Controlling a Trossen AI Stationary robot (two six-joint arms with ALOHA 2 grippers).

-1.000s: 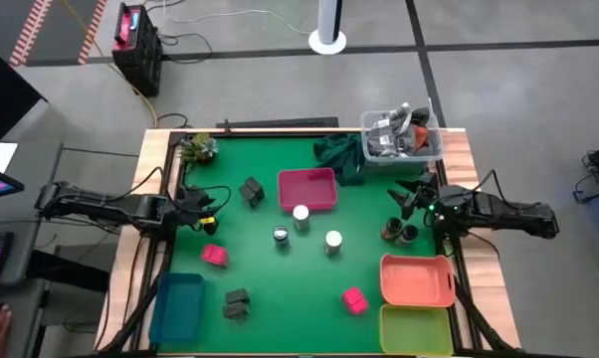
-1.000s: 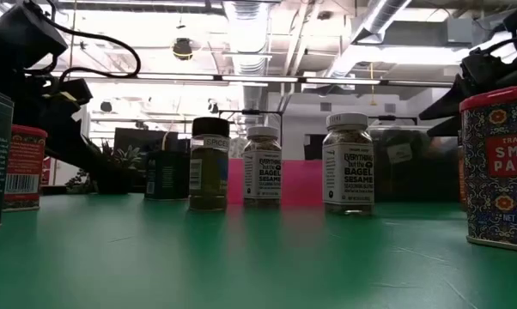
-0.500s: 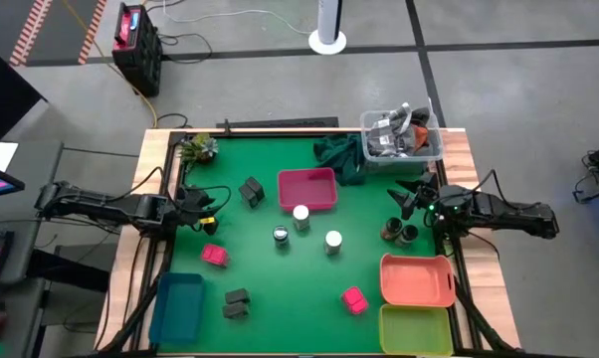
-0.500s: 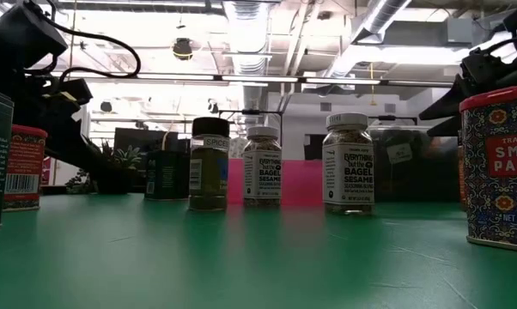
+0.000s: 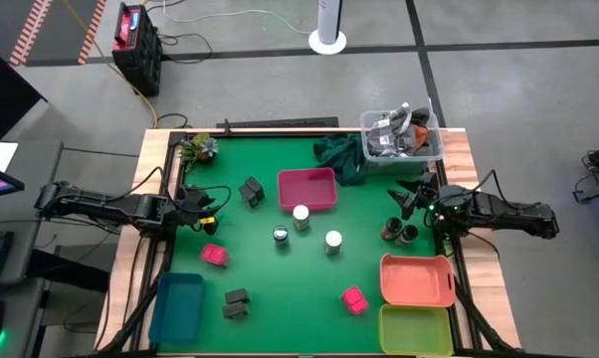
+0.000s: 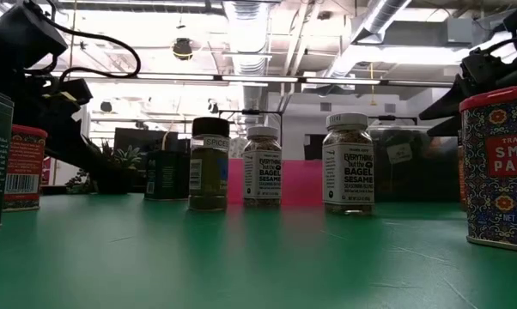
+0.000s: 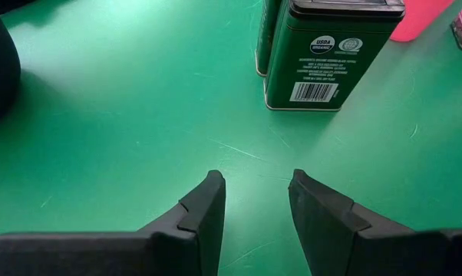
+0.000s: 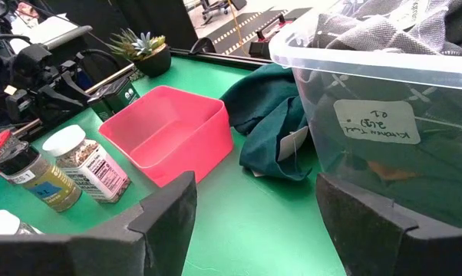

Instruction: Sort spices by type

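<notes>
The spices stand apart on the green table. Three jars point(image 5: 300, 215), point(image 5: 332, 241), point(image 5: 281, 235) stand in the middle, two of them white-capped. Two dark brown jars point(image 5: 399, 233) are at the right. Dark boxes point(image 5: 251, 191), point(image 5: 237, 303) and pink-red tins point(image 5: 214, 255), point(image 5: 354, 299) stand toward the left and near side. My left gripper point(image 5: 205, 207) point(image 7: 254, 199) waits at the left edge, a narrow gap between its fingers, short of a dark green box point(image 7: 331, 54). My right gripper point(image 5: 409, 194) point(image 8: 254, 207) waits open at the right edge, holding nothing.
A pink tray point(image 5: 307, 189) sits far of centre, a blue tray point(image 5: 178, 306) near left, orange point(image 5: 416, 280) and green point(image 5: 415, 330) trays near right. A clear tub point(image 5: 401, 136), a green cloth point(image 5: 337, 154) and a small plant point(image 5: 198, 149) line the far edge.
Both arms have kept still and no spice has moved. A person's hand beside the table at the near left has drawn out of the high view.
</notes>
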